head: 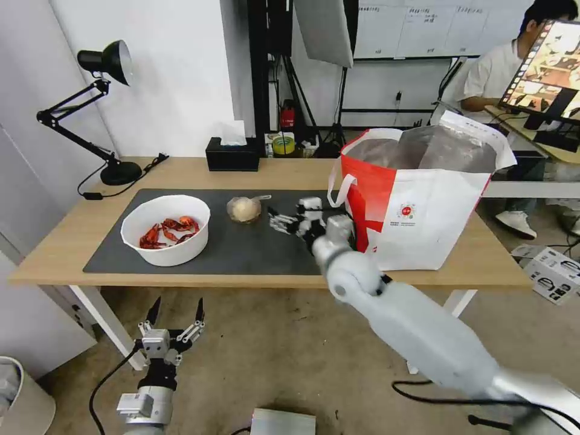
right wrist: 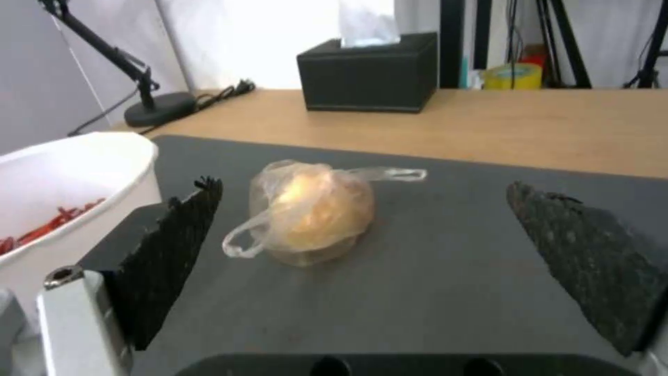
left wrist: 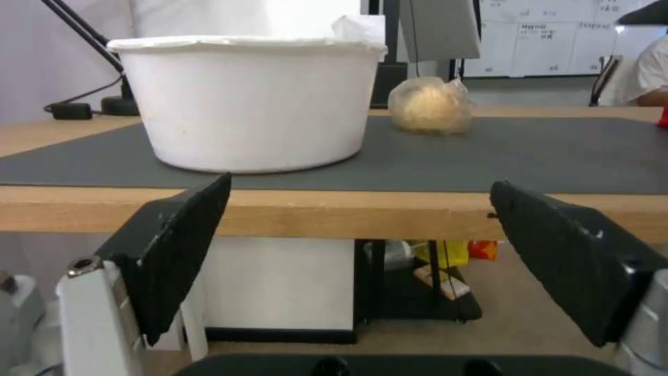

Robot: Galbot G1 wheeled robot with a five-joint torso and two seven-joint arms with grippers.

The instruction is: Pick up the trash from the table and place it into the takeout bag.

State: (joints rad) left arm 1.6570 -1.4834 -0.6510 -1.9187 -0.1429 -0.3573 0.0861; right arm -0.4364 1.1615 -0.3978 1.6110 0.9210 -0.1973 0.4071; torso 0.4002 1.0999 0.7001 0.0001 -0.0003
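Observation:
On the dark mat point(head: 241, 251) of the table point(head: 54, 254) stands a white bowl point(head: 166, 229) with red crayfish shells, seen side-on in the left wrist view point(left wrist: 247, 99). To its right lies a small clear cup of beige food point(head: 244, 209) wrapped in thin plastic. My right gripper point(head: 279, 221) hovers open just right of that cup, and in the right wrist view the cup point(right wrist: 313, 211) sits a little ahead between the spread fingers point(right wrist: 174, 230). The takeout bag point(head: 423, 205) stands open at the right. My left gripper point(head: 178, 302) hangs open below the table's front edge.
A black tissue box point(head: 232, 154) sits at the table's back edge, and a tape roll is beyond that edge. A desk lamp point(head: 103, 66) stands at the back left with its cord trailing. A bin point(head: 18, 399) is on the floor at the left.

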